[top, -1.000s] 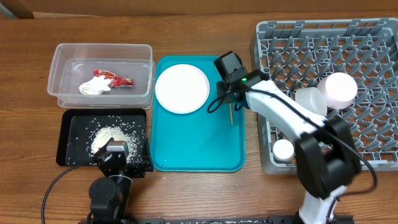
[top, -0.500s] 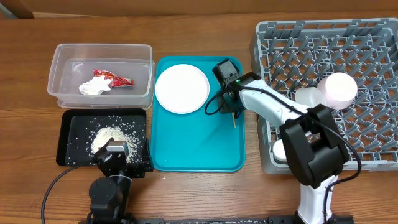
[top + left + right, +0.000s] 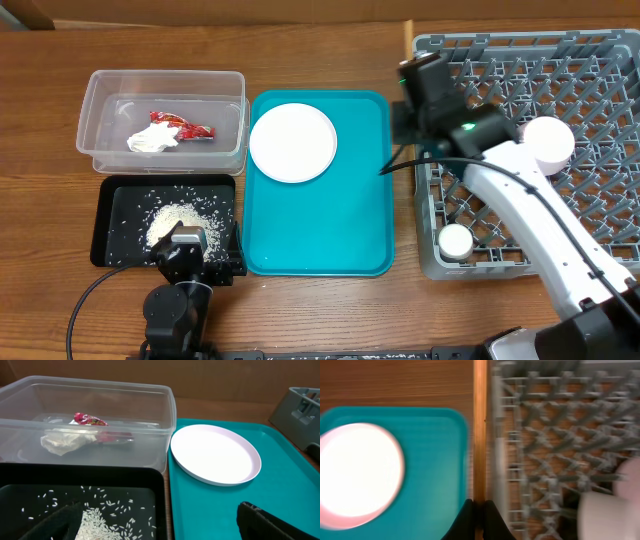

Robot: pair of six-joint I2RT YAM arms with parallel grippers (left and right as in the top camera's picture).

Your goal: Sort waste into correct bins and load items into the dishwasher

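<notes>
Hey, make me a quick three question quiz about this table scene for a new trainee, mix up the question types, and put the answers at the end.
1. Multiple choice: what lies in the clear tub? A) a spoon B) a red wrapper and a white tissue C) a bottle
2. True or false: the white plate lies on the teal tray.
3. Short answer: what is the right end effector gripping?
Key: 1 B; 2 true; 3 a chopstick.
</notes>
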